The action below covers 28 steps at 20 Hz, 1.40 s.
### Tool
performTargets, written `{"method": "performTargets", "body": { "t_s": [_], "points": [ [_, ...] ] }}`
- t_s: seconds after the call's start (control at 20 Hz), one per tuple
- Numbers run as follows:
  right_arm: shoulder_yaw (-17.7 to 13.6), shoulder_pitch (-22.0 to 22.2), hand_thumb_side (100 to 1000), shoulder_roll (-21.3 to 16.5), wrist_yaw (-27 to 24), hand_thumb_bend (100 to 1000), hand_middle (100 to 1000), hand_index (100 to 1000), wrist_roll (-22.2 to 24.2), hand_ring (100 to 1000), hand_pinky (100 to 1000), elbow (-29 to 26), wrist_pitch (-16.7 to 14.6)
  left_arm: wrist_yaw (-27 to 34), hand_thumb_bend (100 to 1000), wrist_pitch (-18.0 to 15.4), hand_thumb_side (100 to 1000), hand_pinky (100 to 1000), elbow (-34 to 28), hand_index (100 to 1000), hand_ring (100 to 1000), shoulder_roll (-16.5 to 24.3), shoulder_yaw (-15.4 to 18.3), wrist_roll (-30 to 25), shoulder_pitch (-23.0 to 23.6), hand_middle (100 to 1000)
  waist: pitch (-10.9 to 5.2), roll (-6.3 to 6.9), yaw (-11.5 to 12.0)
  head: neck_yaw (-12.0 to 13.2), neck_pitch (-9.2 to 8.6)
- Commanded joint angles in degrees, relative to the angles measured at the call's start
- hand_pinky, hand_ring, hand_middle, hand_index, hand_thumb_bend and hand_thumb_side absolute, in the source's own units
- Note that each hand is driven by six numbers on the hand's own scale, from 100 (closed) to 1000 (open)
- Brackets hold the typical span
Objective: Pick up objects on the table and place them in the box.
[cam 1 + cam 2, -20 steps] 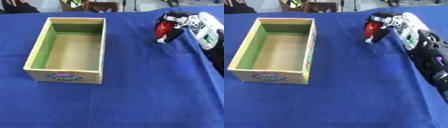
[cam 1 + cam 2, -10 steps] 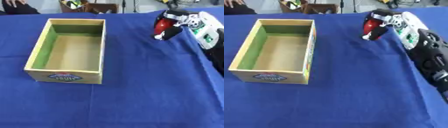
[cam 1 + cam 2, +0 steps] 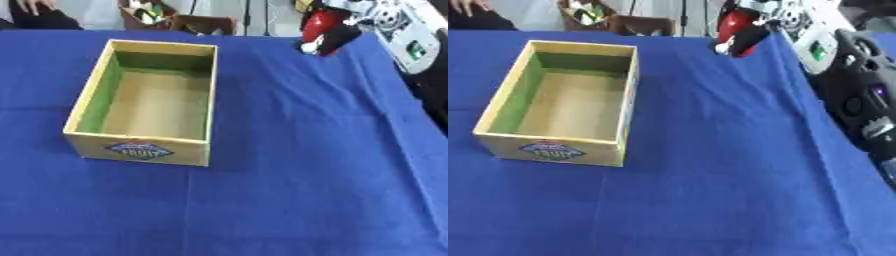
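Open-topped box (image 3: 149, 105) left of table (image 3: 306, 165) centre, interior unobstructed, bare cloth toward right and near edges, right hand (image 3: 337, 27) with red object (image 3: 317, 22) at far right corner

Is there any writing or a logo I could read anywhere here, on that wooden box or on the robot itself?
Front of the box: an oval label in blue, red and white; its large word reads "FRUIT", the smaller lettering is too blurred to read.
Robot arm, white panel behind the right robot hand: a small green mark, no legible text.
Red object in that hand: no writing visible.
Nothing else carries text.
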Motion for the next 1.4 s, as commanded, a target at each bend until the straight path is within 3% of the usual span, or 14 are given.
{"method": "performTargets", "body": {
  "t_s": [0.05, 0.4, 0.7, 1.1, 1.4],
  "points": [
    [-0.1, -2.4, 393, -0.3, -0.6, 100, 477, 392, 0.2, 506, 280, -1.6, 0.0, -0.3, 100, 0.3, 806, 173, -1.4, 617, 438, 1.6, -0.1, 0.1, -0.5, 466, -1.73, -0.3, 0.5, -0.8, 0.74],
    [0.6, -6.4, 391, 3.6, -1.2, 100, 463, 381, 0.9, 491, 272, -2.2, 0.2, -0.3, 100, 0.2, 803, 178, -1.5, 618, 437, 1.7, -0.3, 0.1, -1.2, 466, -2.71, -1.57, 3.8, -3.2, 0.75],
    [0.3, -8.2, 387, 6.9, -0.1, 100, 460, 379, 1.4, 487, 269, -1.4, 1.0, 0.1, 100, -0.6, 802, 177, -1.5, 619, 436, 1.6, -0.5, 0.0, -2.3, 465, -2.49, -2.04, 7.5, -5.7, 0.04],
    [-0.4, -9.6, 397, 12.3, 6.8, 100, 459, 372, -0.5, 490, 270, 1.8, 1.2, 0.9, 100, -2.0, 798, 175, -1.5, 620, 433, 1.0, -0.8, -0.2, -3.8, 463, -1.36, -1.87, 11.5, -10.7, -1.23],
    [-0.6, -8.7, 416, 14.9, 11.9, 100, 460, 365, -2.7, 500, 273, 5.0, 0.1, 1.3, 100, -2.9, 797, 176, -1.5, 621, 432, 0.8, -0.9, -0.3, -4.8, 463, -0.54, -1.84, 13.0, -11.9, -2.21]
  ]
}}
